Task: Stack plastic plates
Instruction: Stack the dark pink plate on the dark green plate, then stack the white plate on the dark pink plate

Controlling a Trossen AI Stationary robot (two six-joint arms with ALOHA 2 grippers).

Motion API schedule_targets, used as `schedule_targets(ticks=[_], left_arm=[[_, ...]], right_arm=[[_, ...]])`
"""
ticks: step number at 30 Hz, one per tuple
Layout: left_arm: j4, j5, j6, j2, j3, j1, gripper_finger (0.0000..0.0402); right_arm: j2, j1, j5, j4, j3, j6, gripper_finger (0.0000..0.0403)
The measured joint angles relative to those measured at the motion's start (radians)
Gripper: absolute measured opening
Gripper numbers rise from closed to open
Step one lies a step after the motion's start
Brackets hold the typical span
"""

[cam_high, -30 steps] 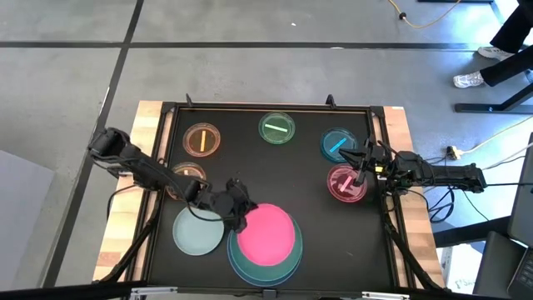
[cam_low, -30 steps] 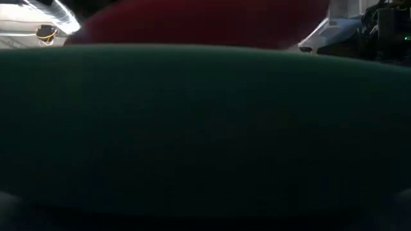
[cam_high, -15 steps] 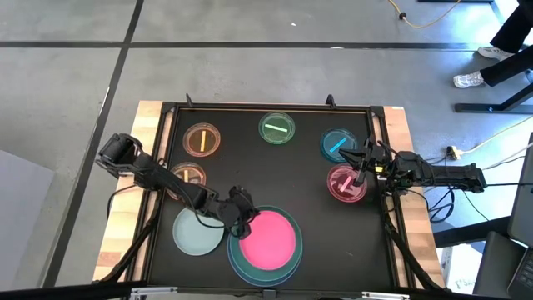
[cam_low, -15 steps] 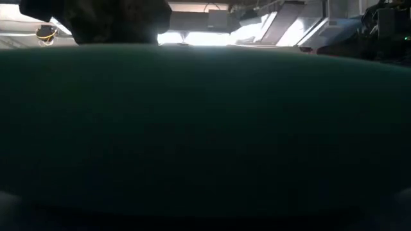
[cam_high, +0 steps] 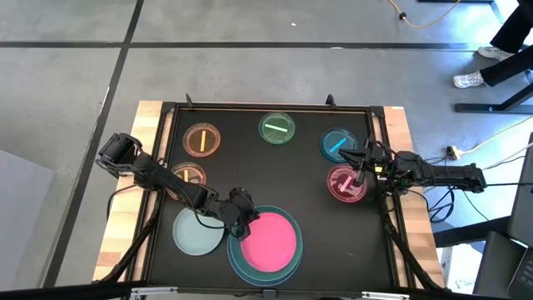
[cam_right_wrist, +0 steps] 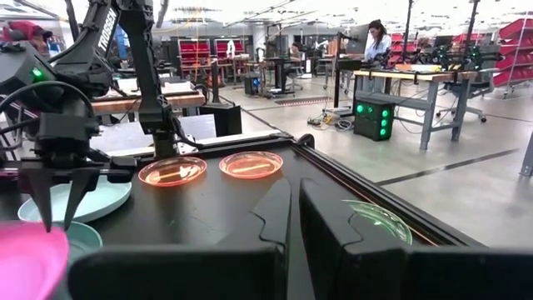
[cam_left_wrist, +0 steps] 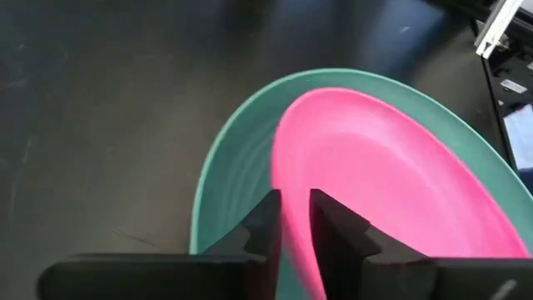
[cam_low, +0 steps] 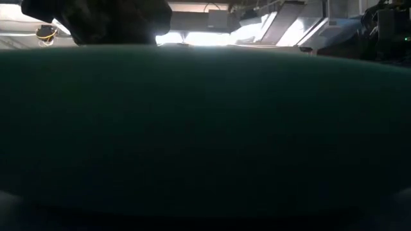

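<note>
A medium pink plate (cam_high: pixel 271 239) lies in a large green plate (cam_high: pixel 236 260) near the table's near edge. My left gripper (cam_high: pixel 238 217) is shut on the pink plate's left rim. The green plate's wall (cam_low: pixel 205 128) fills the low view, with the left gripper (cam_low: pixel 96 19) behind it. A pale mint plate (cam_high: pixel 196 232) rests flat to the left. Small plates lie flat farther off: two orange (cam_high: pixel 202 139) (cam_high: pixel 189 174), a green (cam_high: pixel 277 128), a blue (cam_high: pixel 336 145) and a pink (cam_high: pixel 345 184). My right gripper (cam_high: pixel 361 169) hovers shut between the small blue and pink plates. A large blue plate's rim shows beneath the green plate. My left gripper pinches the pink plate's rim (cam_left_wrist: pixel 293 218) between its two fingers (cam_left_wrist: pixel 265 223), one on the inner face and one on the outer. The fingers slant down from the table's left side. The plate's held edge stands slightly raised, and its far part lies in the green plate (cam_left_wrist: pixel 225 167).
A raised black frame and wooden boards (cam_high: pixel 151 125) border the dark table top. Bare table lies between the stack and the small plates (cam_high: pixel 275 171). In the right wrist view a workshop with benches and a person (cam_right_wrist: pixel 376 37) shows beyond the table.
My left gripper has come down and toward the near edge with the pink plate. The plate, held tilted above the green plate a second ago, now lies low inside it and no longer shows over the green rim in the low view.
</note>
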Motion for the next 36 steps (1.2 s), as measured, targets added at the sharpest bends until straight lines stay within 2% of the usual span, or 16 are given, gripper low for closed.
schedule_targets(ticks=[6,14,19,26,31,36], left_arm=[[0.001,0.035,0.020,-0.002,0.000,0.004,0.0114],[-0.041,0.121,-0.017,-0.082,0.003,0.002,0.0116],[-0.204,0.146,-0.172,-0.150,0.003,-0.023,0.0115],[-0.503,0.170,-0.490,-0.201,0.003,-0.073,0.0115],[-0.609,0.261,-0.677,-0.200,0.002,-0.086,0.0115],[-0.637,0.233,-0.731,-0.200,0.001,-0.084,0.0115]], right_arm=[[0.000,0.000,0.000,-0.003,0.000,0.000,0.0025],[0.000,0.000,0.000,-0.005,0.000,0.000,0.0025],[0.000,0.000,0.000,-0.008,0.000,0.000,0.0025],[0.000,0.000,0.000,-0.018,0.000,0.008,0.0025],[0.000,0.000,0.000,-0.021,0.000,0.010,0.0025],[0.000,0.000,0.000,-0.020,0.000,0.011,0.0025]])
